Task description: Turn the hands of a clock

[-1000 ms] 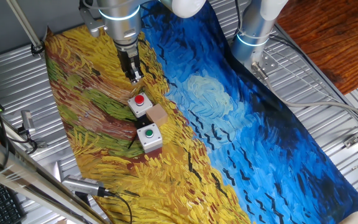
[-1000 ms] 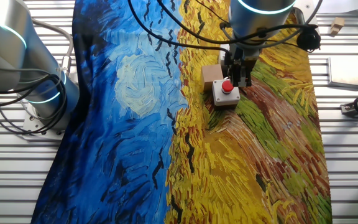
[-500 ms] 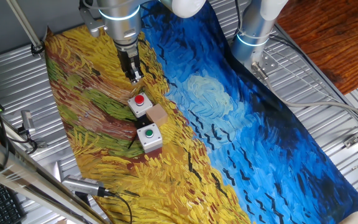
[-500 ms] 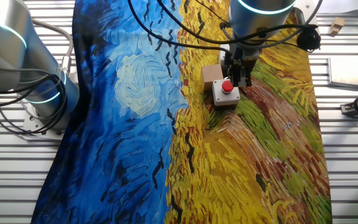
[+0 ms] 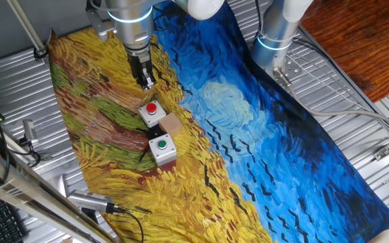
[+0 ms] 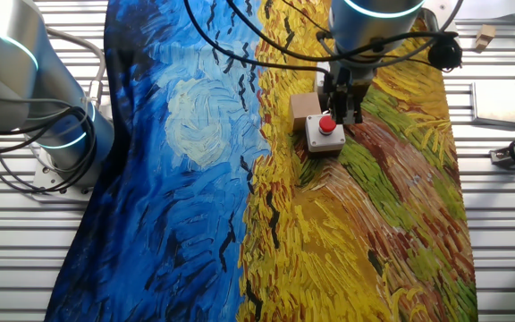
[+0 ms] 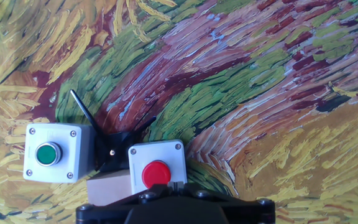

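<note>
No clock face shows plainly. A small black piece [image 7: 112, 152] with thin black pointers lies between a grey box with a red button [image 7: 157, 168] and a grey box with a green button [image 7: 51, 152], beside a wooden block [image 7: 107, 185]. In one fixed view my gripper [image 5: 146, 85] hangs just behind the red-button box [image 5: 152, 112], well above the cloth, fingers together and empty. In the other fixed view the gripper [image 6: 340, 114] stands over the red-button box [image 6: 326, 131]. In the hand view the gripper [image 7: 178, 185] is at the bottom edge, its pads closed.
A painted cloth [image 5: 262, 155], yellow on one side and blue on the other, covers the table. The green-button box [image 5: 161, 148] and wooden block [image 5: 172, 123] sit in front of the red one. A second arm's base [image 5: 275, 40] stands at the far edge. Tools lie on the metal table [image 5: 86, 201].
</note>
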`<state>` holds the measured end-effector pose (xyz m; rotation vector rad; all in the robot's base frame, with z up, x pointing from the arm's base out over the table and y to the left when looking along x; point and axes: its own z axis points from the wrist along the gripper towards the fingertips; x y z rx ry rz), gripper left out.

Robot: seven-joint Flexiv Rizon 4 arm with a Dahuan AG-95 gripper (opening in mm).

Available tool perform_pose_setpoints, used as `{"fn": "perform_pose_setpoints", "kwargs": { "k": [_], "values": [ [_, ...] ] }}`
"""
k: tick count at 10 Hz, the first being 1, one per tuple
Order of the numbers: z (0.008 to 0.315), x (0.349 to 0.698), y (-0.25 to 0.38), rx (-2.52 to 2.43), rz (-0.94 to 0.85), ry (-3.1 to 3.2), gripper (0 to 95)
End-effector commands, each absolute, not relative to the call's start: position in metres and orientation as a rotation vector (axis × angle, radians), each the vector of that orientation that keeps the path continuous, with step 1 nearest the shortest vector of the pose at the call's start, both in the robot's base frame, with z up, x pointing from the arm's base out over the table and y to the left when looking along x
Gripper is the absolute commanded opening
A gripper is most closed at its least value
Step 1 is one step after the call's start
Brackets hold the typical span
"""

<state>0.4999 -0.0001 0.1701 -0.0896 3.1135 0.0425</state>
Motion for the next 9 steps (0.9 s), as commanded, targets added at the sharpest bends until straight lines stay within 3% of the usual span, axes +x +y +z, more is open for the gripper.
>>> {"fn": "perform_pose_setpoints", "kwargs": {
  "k": [1,9],
  "values": [
    [0.1703,0.5000,0.0001,-0.101,0.043,3.114,0.0],
    [0.1699,0.5003,-0.0062,-0.387,0.070,3.056,0.0]
  ]
}}
